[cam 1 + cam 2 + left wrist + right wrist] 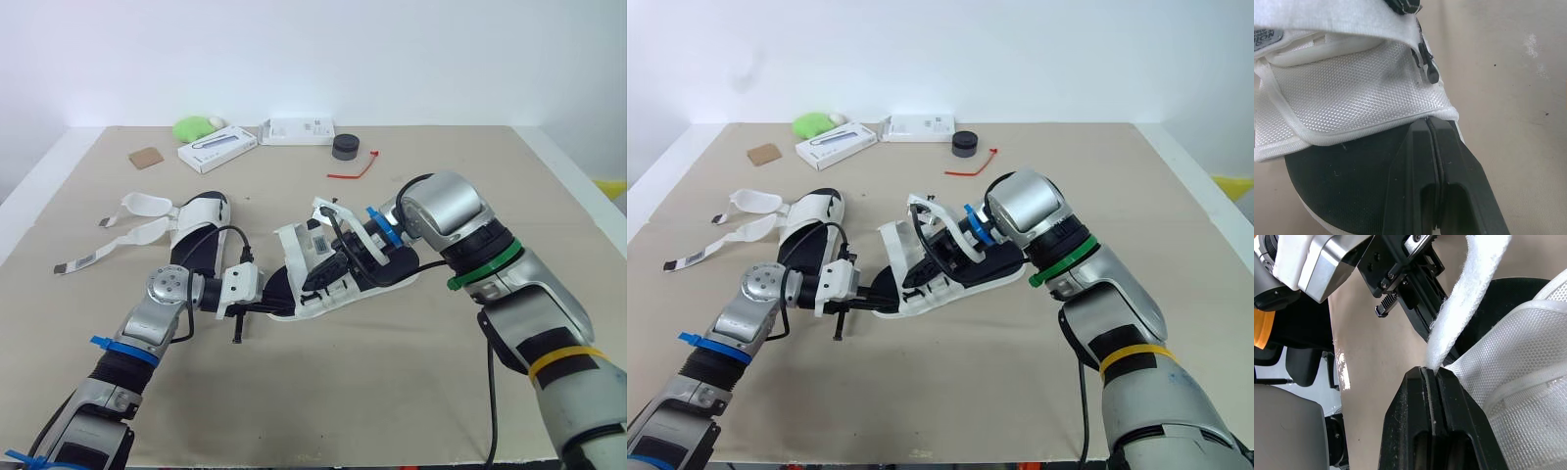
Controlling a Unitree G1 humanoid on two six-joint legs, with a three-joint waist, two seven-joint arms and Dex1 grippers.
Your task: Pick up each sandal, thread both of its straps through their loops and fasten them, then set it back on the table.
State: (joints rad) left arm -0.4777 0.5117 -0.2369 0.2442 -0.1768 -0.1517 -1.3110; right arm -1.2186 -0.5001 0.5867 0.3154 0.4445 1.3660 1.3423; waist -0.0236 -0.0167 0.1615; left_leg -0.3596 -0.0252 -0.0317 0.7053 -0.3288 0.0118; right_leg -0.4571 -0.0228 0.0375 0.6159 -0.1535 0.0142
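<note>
- Left eye view: a white and black sandal (294, 255) is held between both of your arms near the middle of the table (372, 392). A second sandal (201, 230) lies on the table to its left, its straps loose.
- Your left hand (1428, 123) is clamped shut on the held sandal's edge, where white mesh meets the black footbed.
- Your right hand (1431, 373) is pinched closed on a white strap (1469, 289) of that sandal.
- Expect a light sandal with a fairly stiff sole and soft, floppy straps.
- Grip the strap near its tip so it feeds straight, and steady the sandal by its sole edge.
</note>
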